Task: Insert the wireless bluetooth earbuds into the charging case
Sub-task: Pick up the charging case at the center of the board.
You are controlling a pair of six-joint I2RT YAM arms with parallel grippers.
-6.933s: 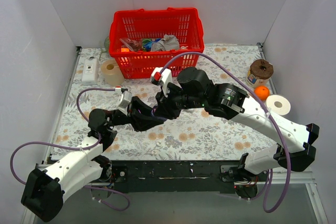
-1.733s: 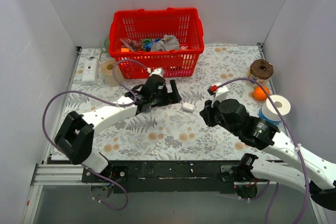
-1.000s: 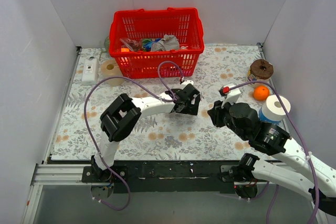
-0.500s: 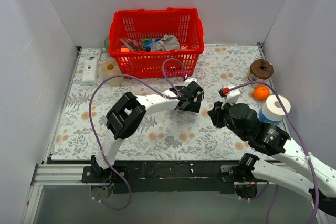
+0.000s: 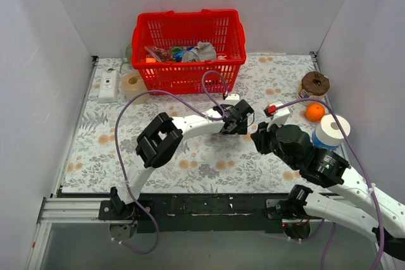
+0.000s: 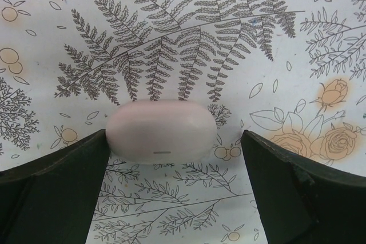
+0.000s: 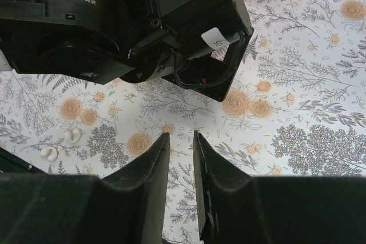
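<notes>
Two tools, left tool (image 6: pixel 174 136) spread wide, flanking smooth pale pill-shaped capsule (image 6: pixel 160 131), right tool (image 7: pixel 180 136) nearly together.

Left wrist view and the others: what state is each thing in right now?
Capsule: shut, lying flat, ungripped.
Left hand: open, fingers either side of the Capsule.
Right hand: almost shut, empty.
Jar: lid on.
Basket: upright, part filled.

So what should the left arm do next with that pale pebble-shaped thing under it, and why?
Probably close the left gripper on the pale capsule: it lies flat on the table between the open jaws, one nearly at its end, the other apart. Nothing is gripped yet.
</notes>
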